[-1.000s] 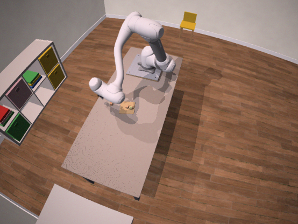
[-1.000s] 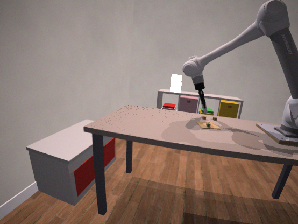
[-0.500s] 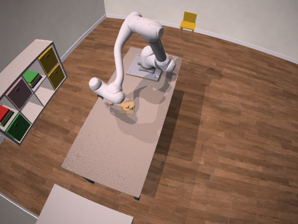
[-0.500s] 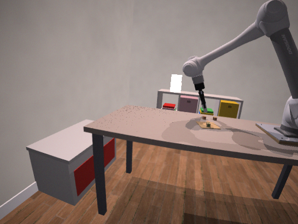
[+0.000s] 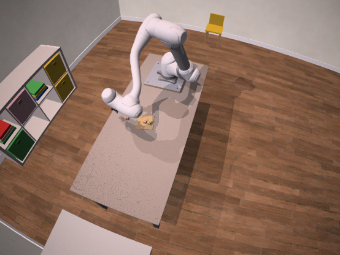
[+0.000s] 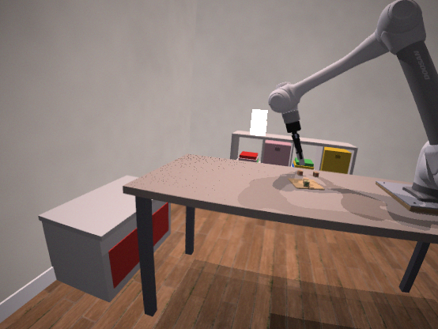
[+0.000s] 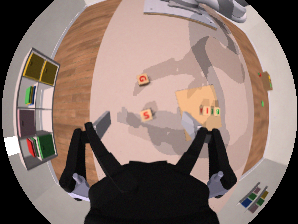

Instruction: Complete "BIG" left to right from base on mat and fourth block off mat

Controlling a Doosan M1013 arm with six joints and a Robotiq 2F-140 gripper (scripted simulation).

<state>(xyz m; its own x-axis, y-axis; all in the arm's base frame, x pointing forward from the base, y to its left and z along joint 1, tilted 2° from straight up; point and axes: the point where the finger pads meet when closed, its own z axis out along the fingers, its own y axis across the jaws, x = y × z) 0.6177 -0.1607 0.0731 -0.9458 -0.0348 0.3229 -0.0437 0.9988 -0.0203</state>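
Note:
A tan mat (image 5: 142,126) (image 6: 317,187) (image 7: 189,98) lies mid-table and carries two small letter blocks side by side: one with a red letter (image 5: 144,121) (image 7: 205,110) and one with a green letter (image 5: 149,122) (image 6: 306,183) (image 7: 216,111). Two more blocks sit off the mat on the shelf side: both with red letters. These two read G and S. My gripper (image 6: 301,161) (image 7: 146,117) is open and empty. It points down just above the S block off the mat. In the top view the arm hides it.
The arm's base plate (image 5: 162,80) (image 6: 407,198) is bolted to the table's far end. A cube shelf (image 5: 27,98) (image 6: 294,152) with coloured bins stands beside the table. A low white cabinet (image 6: 99,221) sits past the table's other end. A yellow chair (image 5: 215,24) stands by the wall.

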